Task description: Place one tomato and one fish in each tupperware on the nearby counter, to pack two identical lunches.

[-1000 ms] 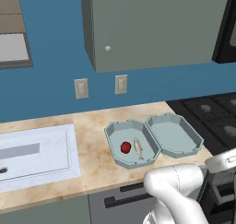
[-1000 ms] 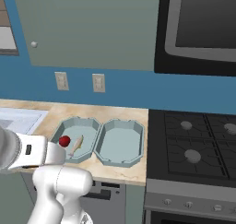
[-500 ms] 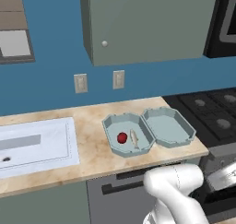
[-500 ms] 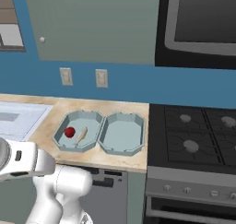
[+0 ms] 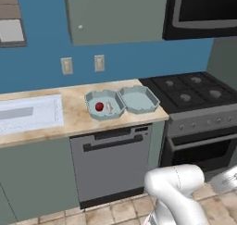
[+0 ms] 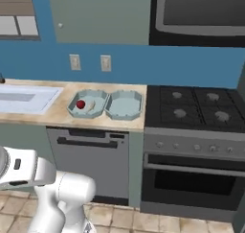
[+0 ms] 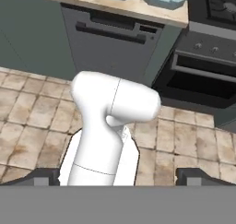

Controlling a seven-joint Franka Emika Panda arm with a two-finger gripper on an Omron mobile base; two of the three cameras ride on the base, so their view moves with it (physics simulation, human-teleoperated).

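A black gas stove [image 5: 185, 92] stands right of a grey dishwasher [image 5: 110, 166].

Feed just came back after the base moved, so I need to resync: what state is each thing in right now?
Left tupperware: holds one tomato and one fish.
Right tupperware: empty.
Dishwasher door: closed.
Oven door: closed.
Upper cabinet: closed.
Claw: open, holding nothing, high over the floor.

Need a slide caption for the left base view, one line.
Beige stone-patterned counter with two pale teal-grey octagonal tupperware: left one holds a red tomato and tan fish, right one empty.
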